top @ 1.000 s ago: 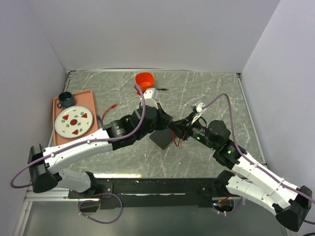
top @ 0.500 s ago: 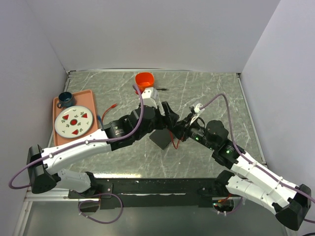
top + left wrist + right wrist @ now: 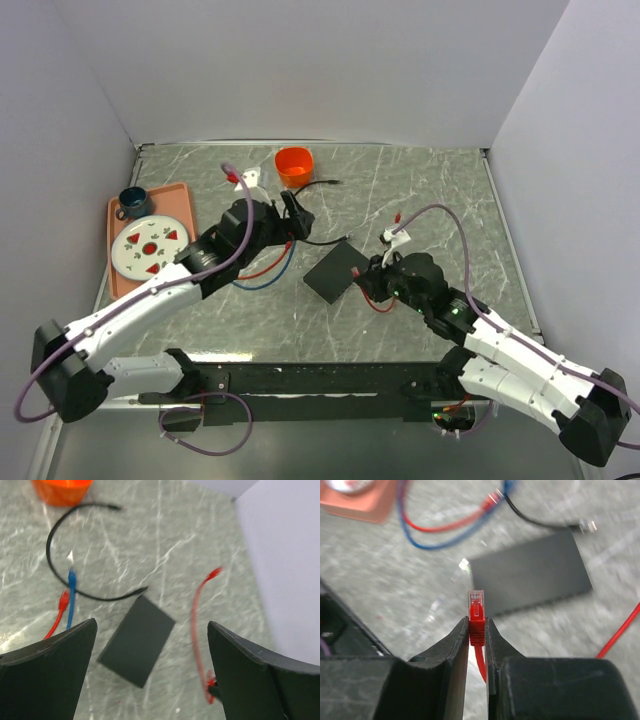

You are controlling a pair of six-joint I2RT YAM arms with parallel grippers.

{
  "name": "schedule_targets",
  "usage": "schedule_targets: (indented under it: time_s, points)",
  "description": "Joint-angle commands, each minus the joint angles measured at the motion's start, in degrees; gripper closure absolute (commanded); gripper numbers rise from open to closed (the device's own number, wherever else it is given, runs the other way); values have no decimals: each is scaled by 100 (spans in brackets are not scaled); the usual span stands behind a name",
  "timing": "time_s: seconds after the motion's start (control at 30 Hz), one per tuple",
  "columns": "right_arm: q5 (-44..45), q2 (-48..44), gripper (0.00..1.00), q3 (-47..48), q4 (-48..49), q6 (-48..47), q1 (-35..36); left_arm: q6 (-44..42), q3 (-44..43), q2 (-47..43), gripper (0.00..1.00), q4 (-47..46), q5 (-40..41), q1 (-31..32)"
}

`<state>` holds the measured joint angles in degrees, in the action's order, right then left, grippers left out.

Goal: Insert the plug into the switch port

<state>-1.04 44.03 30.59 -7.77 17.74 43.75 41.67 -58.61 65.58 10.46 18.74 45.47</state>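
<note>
The flat black box [image 3: 337, 272] lies on the marble table; its switch port cannot be made out in any view. My right gripper [image 3: 360, 281] sits just right of the box, shut on the red plug [image 3: 476, 611]. The plug's clear tip is held well above the box's [image 3: 532, 572] edge. Its red cable [image 3: 381, 303] trails behind the fingers. My left gripper [image 3: 288, 213] hovers back-left of the box, open and empty, and looks down on the box [image 3: 137, 640] between its fingers [image 3: 55, 652].
An orange cup [image 3: 293, 163] stands at the back. A black cable [image 3: 320, 238] ends at the box's far corner. Loose red and blue cables [image 3: 266, 270] lie left of the box. A tray [image 3: 185, 195] with plate and dark cup is far left.
My left gripper has opened and pulled away back-left from the box, uncovering it. My right gripper with the red plug has shifted slightly nearer and to the right.
</note>
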Motion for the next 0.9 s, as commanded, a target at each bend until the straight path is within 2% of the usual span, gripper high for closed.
schedule_targets:
  time_s: [0.0, 0.23, 0.37, 0.47, 0.87]
  points:
    - [561, 307, 100, -149, -576, 440, -24, -431, 323, 498, 3, -456, -844, -249]
    - [183, 948, 100, -483, -217, 687, -24, -966, 289, 1772, 3, -1344, -1952, -416]
    - [-229, 1143, 100, -791, 249, 915, 20, -1091, 157, 2589, 3, -1660, -2304, -460]
    - [-204, 1301, 100, -949, 503, 1030, 72, -1047, 130, 2976, 3, -1845, -2524, -513]
    - [217, 2592, 100, -616, 1278, 1065, 442, -1082, 280, 3795, 1, -2399, -3069, -548]
